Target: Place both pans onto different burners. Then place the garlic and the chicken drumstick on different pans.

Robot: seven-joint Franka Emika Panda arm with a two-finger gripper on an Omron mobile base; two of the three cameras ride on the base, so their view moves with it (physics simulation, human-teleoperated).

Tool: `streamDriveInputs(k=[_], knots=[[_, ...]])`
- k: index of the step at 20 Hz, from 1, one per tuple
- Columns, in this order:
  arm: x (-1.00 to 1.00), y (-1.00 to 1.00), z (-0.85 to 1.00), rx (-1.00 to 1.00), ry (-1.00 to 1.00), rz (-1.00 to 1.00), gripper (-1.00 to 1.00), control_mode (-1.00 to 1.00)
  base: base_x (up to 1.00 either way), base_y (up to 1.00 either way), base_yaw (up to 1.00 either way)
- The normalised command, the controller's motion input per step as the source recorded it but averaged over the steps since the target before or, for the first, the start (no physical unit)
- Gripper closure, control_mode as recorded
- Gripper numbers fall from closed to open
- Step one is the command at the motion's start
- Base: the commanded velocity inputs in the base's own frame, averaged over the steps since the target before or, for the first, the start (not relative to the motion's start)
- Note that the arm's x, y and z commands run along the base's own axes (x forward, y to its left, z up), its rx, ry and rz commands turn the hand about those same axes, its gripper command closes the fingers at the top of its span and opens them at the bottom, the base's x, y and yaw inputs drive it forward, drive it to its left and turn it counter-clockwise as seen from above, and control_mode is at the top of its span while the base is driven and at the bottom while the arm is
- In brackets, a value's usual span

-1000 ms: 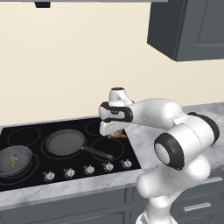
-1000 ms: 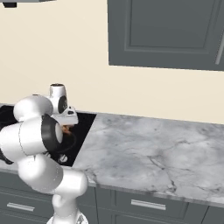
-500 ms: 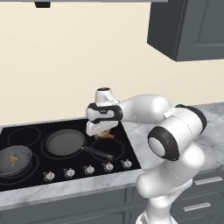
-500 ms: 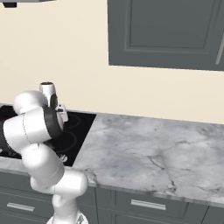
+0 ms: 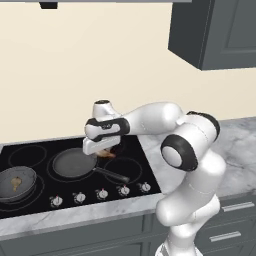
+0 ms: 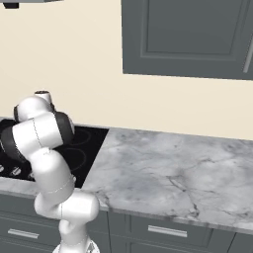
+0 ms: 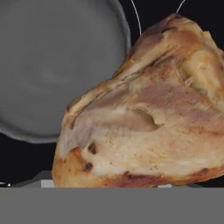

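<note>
Carrying the chicken drumstick (image 7: 144, 109), the gripper (image 5: 102, 150) is hanging over the black glass cooktop (image 5: 135, 150) just off the right rim of the shallower pan (image 5: 74, 163). Its jaws are standing fairly wide, clamped on the meat, whose orange-brown lump is peeking out beneath the hand in the left base view. From the hand view, the smooth grey pan floor is lying up and to the left of the drumstick, so the coming move is probably a short shift that way before letting go. The drumstick is looking lumpy and irregular, with browned, glossy skin. The deeper pan (image 5: 15, 182) is sitting on a burner at far left, already holding the pale garlic (image 5: 16, 183).
</note>
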Motion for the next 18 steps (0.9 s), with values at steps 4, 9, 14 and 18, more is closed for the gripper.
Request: streamDriveInputs(k=[4,9,14,18], knots=[[0.15,0.54,-0.01,-0.01,0.0,0.0,1.0,-1.0,0.0,0.0,0.0],[0.14,0.45,-0.13,-0.01,0.0,0.0,1.0,-1.0,0.0,0.0,0.0],[0.09,0.33,-0.16,0.0,0.0,0.0,1.0,-1.0,0.0,0.0,0.0],[0.12,0.34,-0.24,0.0,0.0,0.0,1.0,-1.0,0.0,0.0,0.0]])
